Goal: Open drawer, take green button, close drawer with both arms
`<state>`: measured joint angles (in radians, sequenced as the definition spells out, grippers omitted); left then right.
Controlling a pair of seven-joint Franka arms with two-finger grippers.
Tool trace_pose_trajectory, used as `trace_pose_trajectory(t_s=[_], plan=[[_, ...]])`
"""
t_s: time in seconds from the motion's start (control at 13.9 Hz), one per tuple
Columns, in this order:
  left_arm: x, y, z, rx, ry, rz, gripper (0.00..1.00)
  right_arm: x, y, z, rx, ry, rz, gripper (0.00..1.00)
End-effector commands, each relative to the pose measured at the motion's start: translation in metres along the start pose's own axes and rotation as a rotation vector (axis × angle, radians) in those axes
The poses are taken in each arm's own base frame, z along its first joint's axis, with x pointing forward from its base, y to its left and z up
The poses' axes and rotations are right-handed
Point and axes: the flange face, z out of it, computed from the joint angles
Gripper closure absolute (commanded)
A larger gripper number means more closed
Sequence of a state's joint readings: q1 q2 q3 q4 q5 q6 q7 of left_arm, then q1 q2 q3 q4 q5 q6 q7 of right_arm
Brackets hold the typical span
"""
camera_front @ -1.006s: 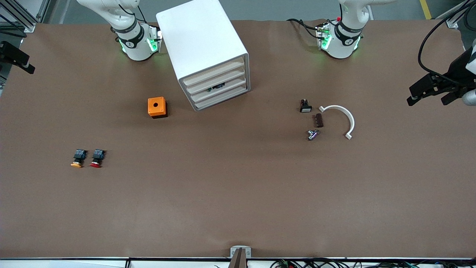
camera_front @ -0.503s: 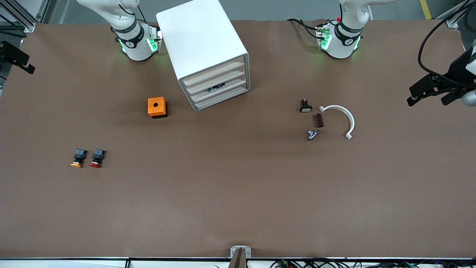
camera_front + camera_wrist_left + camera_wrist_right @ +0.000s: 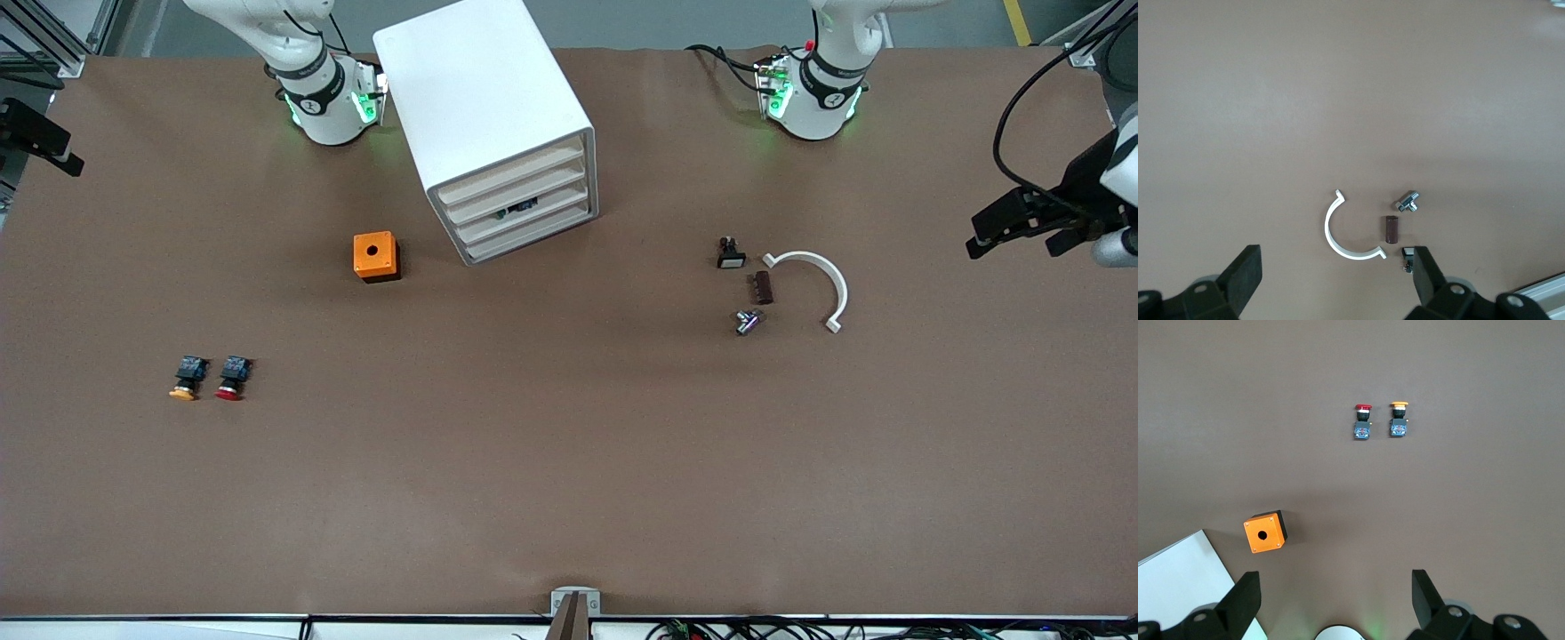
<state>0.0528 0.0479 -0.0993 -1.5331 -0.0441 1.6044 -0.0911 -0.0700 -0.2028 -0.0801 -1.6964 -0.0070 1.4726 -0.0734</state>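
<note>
Left hand (image 3: 1333, 283): wide, empty | right hand (image 3: 1331, 600): wide, empty

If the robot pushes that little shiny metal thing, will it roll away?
The shiny metal fitting would probably not roll far: a side stub sticks out of it in the left wrist view, so it would likely wobble and stop. Being metal, it is probably stiff, and its smooth shine may make it slippery for fingers.

A big brown table (image 3: 569, 462) fills the room, with grey floor (image 3: 676, 22) showing at the top edge
</note>
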Motion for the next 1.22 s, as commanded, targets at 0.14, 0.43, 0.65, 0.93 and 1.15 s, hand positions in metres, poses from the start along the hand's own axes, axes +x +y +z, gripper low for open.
trace_pose_trajectory(t_s=[0.14, 0.43, 0.65, 0.93, 1.15], plan=[[0.032, 0.009, 0.064, 0.007, -0.097, -0.012, 0.0, -0.009, 0.001, -0.002, 0.006, 0.006, -0.01, 0.0], [0.054, 0.034, 0.131, -0.074, -0.178, -0.099, 0.0, -0.008, 0.001, -0.002, 0.006, 0.008, -0.012, 0.0], [0.058, 0.081, 0.177, -0.052, -0.23, -0.16, 0.0, -0.009, 0.0, -0.002, 0.006, 0.009, -0.013, 0.0], [0.048, 0.134, 0.208, -0.01, -0.279, -0.254, 0.0, -0.008, 0.0, -0.002, 0.006, 0.006, -0.013, 0.0], [0.036, 0.169, 0.223, 0.024, -0.303, -0.326, 0.0, -0.008, 0.0, -0.002, 0.006, 0.008, -0.013, 0.0]])
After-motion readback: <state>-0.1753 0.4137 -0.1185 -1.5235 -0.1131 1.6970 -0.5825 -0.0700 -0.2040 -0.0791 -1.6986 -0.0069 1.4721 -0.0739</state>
